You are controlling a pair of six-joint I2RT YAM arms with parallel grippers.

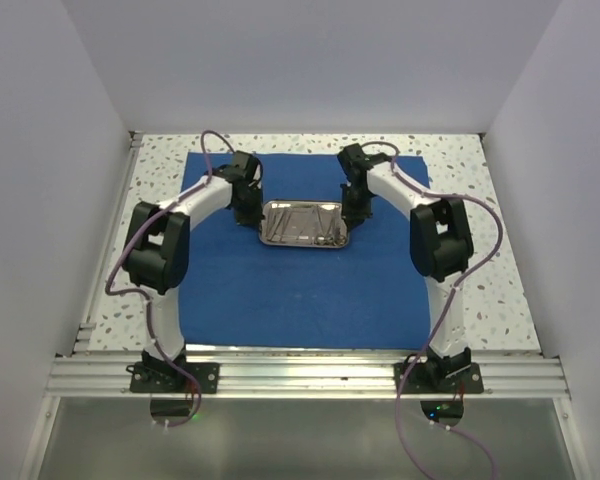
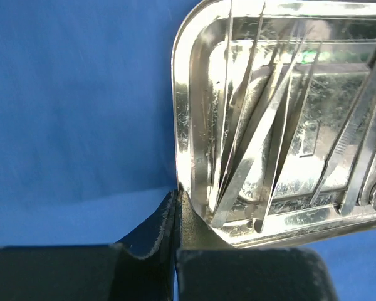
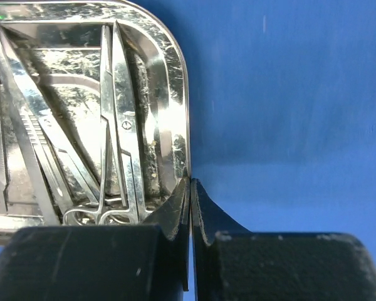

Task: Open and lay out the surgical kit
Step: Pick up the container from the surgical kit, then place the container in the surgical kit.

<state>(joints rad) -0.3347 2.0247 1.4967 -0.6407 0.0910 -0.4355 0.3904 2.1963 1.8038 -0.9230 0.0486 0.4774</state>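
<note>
Now, nearest the top camera, both arm bases sit bolted to the aluminium rail (image 1: 300, 372). Beyond it the blue cloth wrap (image 1: 300, 300) lies spread flat over the speckled table (image 1: 480, 280), already opened out. Over the cloth's far half both grippers are moving the steel tray (image 1: 305, 247), its instruments not yet taken out. The left gripper (image 1: 250, 215) is at the tray's left end and the right gripper (image 1: 352, 212) at its right end.

Seen from the wrists, each pincer is pressed together on the tray's thin rim. The left gripper (image 2: 177, 195) nips it near a rounded corner. The right gripper (image 3: 190, 183) does the same at the opposite end, one finger inside the wall and one outside.

The hold looks slight, and that is where trouble would likely start. If the arms lift or shift unevenly, the polished rim could slide out of one pinch and the tray would tip. The scissors (image 3: 122, 125) and tweezers (image 2: 250, 125) lie loose, some leaning against the wall, so they could slide into a heap or spill onto the cloth. Dragging rather than lifting would probably bunch the wrap under the tray. How deep each bite goes cannot be told, since the tips hide it.

No brand, label or lettering is readable anywhere. The steel shows only scratches and reflections.
</note>
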